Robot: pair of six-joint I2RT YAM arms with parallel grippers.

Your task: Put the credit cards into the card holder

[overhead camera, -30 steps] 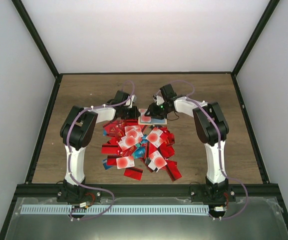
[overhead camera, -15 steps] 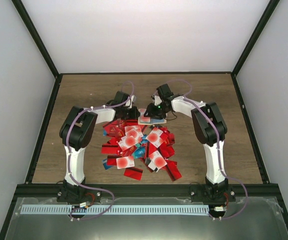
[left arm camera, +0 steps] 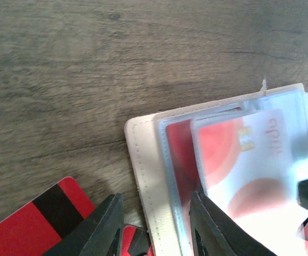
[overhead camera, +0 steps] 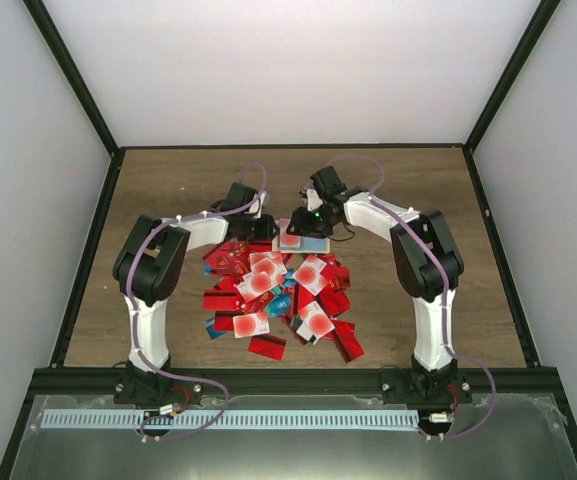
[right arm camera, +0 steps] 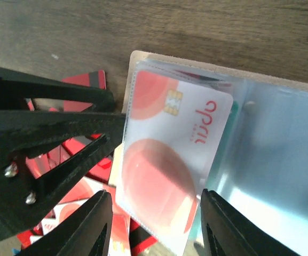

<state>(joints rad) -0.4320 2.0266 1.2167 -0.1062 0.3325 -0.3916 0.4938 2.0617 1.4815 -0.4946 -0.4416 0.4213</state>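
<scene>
Both arms shift in the top view: the left elbow swings out toward the near left, the right elbow settles slightly nearer, and the right wrist edges a touch toward the centre. The pile of credit cards (overhead camera: 278, 295) lies as it did.

The card holder (left arm camera: 142, 160) lies open and flat at the far edge of the pile, between the two grippers, its long axis running across the table from left to right. Its beige stitched border frames the clear sleeves (right arm camera: 271, 160).

A white card (right arm camera: 164, 154) with red blots lies over those sleeves. Its long axis runs straight away from the right wrist, chip end leading, toward the holder's beige border.

The right gripper (right arm camera: 155, 193) stands about half spread, its fingers above the card near the trailing end, not gripping it.

The left gripper (left arm camera: 156, 196) is parted and holds nothing. Its fingers straddle the holder's left border, with bare wood showing beside one of them.

A red card with a black stripe (left arm camera: 36, 218) lies just beside it.

The table (overhead camera: 408, 190) is brown wood-grain, edged by a black frame (overhead camera: 288, 147) and enclosed by plain white walls (overhead camera: 288, 70).
</scene>
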